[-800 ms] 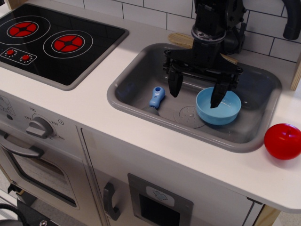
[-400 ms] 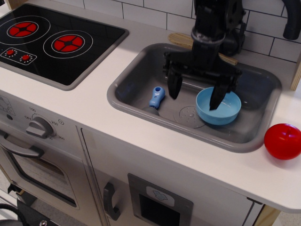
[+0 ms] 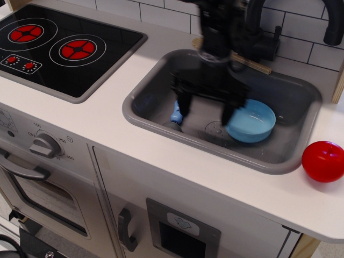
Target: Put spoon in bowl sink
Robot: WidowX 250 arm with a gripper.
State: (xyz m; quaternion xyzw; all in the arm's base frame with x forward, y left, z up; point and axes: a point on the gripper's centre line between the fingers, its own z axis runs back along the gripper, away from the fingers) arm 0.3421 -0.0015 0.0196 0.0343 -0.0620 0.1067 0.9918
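Note:
The grey sink [image 3: 290, 156] is set in the white counter. The light-blue bowl [image 3: 252, 122] sits on its floor at the right, empty. The spoon [image 3: 175, 115] with its light-blue handle lies on the floor at the left, partly hidden behind a finger. My black gripper [image 3: 207, 106] is blurred by motion, open with fingers spread wide, low in the sink. Its left finger [image 3: 182, 102] is right at the spoon and its right finger [image 3: 229, 109] is at the bowl's left rim.
A red ball [image 3: 323, 160] rests on the counter right of the sink. A wooden spatula [image 3: 252, 65] lies behind the sink by the black tap [image 3: 333, 21]. The black hob [image 3: 59, 45] is at the left.
My gripper has moved left, from over the bowl toward the spoon, still open. The spoon and bowl have not moved.

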